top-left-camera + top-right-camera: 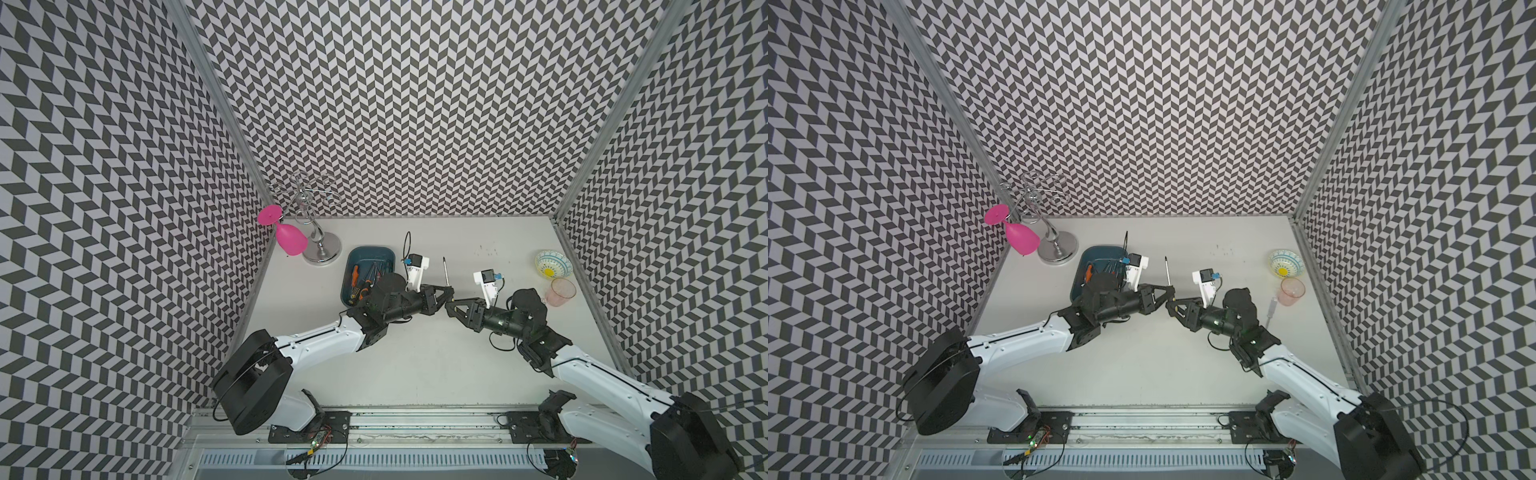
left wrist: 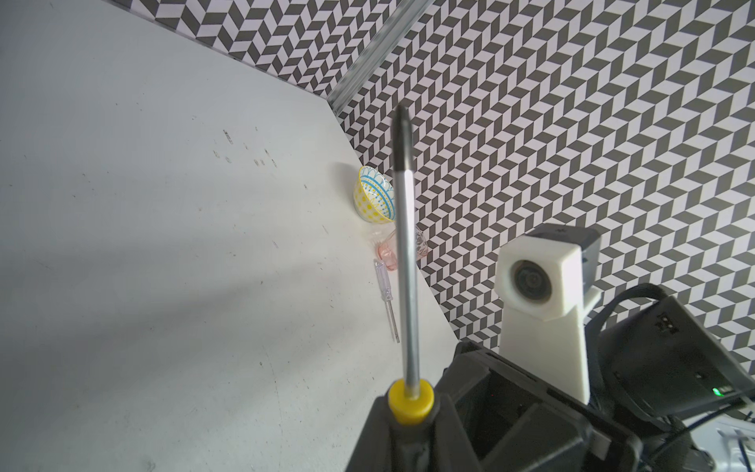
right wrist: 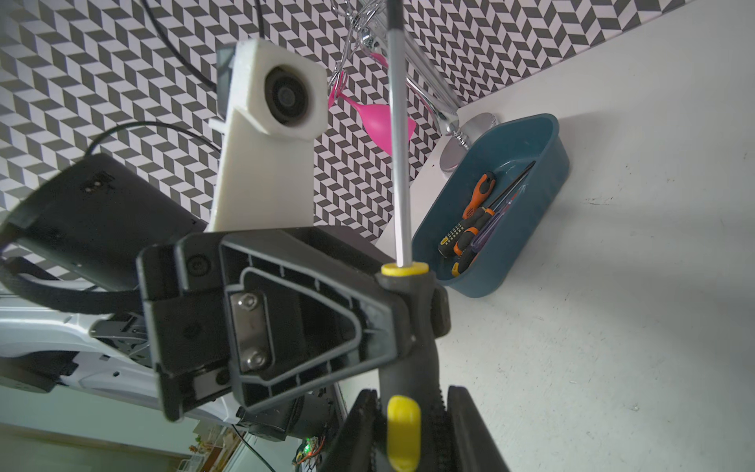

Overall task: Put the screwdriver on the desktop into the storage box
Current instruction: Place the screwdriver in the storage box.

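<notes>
Steel-shafted, with a black handle and yellow collar, the screwdriver (image 3: 398,163) is held off the white matte desktop (image 1: 415,365) between the two grippers, which meet tip to tip in both top views. The left gripper (image 3: 412,302) is clamped tight on the handle just under the yellow collar, and the shaft (image 2: 406,286) runs out past its fingertips. The right gripper (image 3: 408,433) flanks the lower handle closely, one finger on either side of a yellow inlay; whether it presses cannot be told. The dark teal plastic storage box (image 3: 510,265) sits on the desktop behind the left gripper, away from the right gripper, with orange-and-black screwdrivers (image 3: 470,216) lying inside. Behind the right gripper, well apart, a small clear-handled screwdriver (image 2: 384,294) lies flat on the desktop beside a pink tumbler (image 1: 1291,291).
</notes>
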You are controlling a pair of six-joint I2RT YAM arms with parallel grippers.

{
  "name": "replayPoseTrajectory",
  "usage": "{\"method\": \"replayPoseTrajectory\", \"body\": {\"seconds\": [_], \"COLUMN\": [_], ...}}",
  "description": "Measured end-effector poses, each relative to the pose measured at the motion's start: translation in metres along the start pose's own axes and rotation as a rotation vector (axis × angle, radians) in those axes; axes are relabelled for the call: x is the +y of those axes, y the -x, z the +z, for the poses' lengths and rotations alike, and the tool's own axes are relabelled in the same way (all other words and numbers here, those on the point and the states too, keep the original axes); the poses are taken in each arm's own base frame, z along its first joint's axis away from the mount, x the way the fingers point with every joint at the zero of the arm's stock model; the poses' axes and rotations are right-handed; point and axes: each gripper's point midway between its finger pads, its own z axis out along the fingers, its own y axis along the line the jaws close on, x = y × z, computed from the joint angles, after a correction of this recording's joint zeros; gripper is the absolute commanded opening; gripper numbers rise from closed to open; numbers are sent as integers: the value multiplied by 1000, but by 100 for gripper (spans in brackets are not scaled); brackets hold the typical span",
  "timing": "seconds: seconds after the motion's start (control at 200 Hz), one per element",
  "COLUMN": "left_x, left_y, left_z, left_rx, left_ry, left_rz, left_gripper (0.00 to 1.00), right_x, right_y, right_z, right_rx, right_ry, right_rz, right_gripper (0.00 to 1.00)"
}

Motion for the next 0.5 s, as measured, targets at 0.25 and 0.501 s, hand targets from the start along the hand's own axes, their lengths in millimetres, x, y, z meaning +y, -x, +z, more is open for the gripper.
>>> {"method": "replayPoseTrajectory", "body": {"seconds": [0.25, 0.501], "left_x": [1, 23], "left_y": [12, 40], "left_z": [2, -22], "left_rx": [7, -5], "left_ry": [68, 235], "left_rz": [72, 133], "left_gripper": [0, 0], "right_x": [-6, -16], "right_y": [-4, -4], "right_z": [0, -1], "right_rx": [29, 39], "right_ry": [-38, -100], "right_rz": [-12, -50], "right_gripper": [39, 39]}}
